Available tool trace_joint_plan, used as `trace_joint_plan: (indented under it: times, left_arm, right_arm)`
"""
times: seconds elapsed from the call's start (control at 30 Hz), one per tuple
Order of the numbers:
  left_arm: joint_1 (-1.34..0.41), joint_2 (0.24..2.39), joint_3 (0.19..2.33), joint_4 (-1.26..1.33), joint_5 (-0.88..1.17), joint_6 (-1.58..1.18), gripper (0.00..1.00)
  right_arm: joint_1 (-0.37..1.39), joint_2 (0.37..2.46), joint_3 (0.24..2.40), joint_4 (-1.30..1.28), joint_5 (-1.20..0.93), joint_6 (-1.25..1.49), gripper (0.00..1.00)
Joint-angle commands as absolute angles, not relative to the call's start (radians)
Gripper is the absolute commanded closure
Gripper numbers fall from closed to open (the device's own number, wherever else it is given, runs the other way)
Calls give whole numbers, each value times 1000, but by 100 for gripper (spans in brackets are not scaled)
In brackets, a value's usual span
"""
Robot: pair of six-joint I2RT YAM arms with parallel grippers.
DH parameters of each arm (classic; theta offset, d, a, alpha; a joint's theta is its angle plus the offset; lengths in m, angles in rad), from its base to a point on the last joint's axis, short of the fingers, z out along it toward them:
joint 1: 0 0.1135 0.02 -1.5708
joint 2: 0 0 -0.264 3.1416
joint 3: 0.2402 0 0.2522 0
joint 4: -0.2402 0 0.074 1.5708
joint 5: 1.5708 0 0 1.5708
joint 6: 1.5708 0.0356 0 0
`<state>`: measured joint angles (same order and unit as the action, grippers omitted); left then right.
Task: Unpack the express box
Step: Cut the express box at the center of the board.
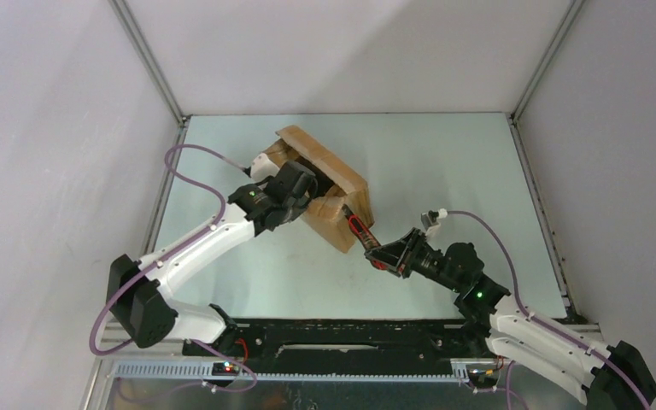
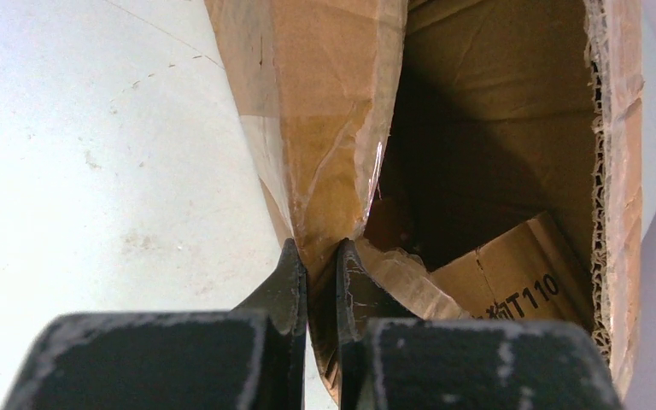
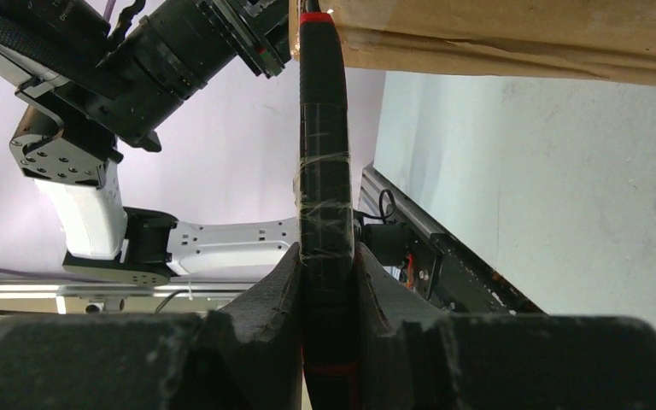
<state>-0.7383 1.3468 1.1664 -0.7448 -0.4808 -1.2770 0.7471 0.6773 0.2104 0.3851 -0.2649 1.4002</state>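
Left gripper (image 2: 318, 256) pinches the creased, taped flap of the corrugated brown box (image 2: 495, 102), which gapes just beyond its jaws. Right gripper (image 3: 325, 260) clamps a black tape-wrapped utility knife, its red-banded tip reaching the box's edge.

You are looking at just one marking you can actually read. In the left wrist view, black print is showing on a loose cardboard piece (image 2: 512, 269) lying inside the express box (image 2: 325, 102): it is reading "T110", a capital and three digits, running slightly uphill to the right. Just before the T, part of another character is showing, and you are not getting enough of it to read. In the right wrist view, pale lettering is showing on the left arm's black housing (image 3: 55, 17), too blurred to read.
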Motion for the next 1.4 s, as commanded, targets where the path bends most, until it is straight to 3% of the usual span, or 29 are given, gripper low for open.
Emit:
trace_joint_plan:
  times: [0.0, 0.33, 0.57, 0.7, 0.9, 1.07, 1.1, 1.27, 1.37]
  left_arm:
    - [-863, 1344, 1190, -869, -128, -1154, 100]
    - [-778, 1268, 1156, -954, -135, -1088, 100]
    - [-767, 1247, 1135, -982, -128, -1091, 100]
    - [-764, 1255, 1157, -982, -129, -1141, 100]
    - [-765, 1212, 1117, -912, -114, -1302, 100]
    - [-766, 1205, 1156, -941, -181, -1289, 100]
    - [-766, 1209, 1173, -952, -197, -1271, 99]
    - [-760, 1218, 1223, -940, -216, -1147, 73]
    - [-751, 1215, 1229, -917, -208, -1069, 65]
  right_arm:
    - [724, 710, 275, 500, -73, 1362, 100]
    - [543, 516, 233, 407, -143, 1386, 100]
    - [472, 517, 227, 446, -238, 1426, 100]
    - [585, 491, 255, 362, -168, 1380, 100]
    - [946, 402, 244, 217, 280, 1294, 100]
    - [958, 336, 271, 109, 250, 1283, 100]
    - [957, 302, 277, 60, 245, 1286, 100]
    - [940, 180, 329, -183, 172, 1237, 100]
    - [938, 164, 339, -223, 111, 1225, 100]
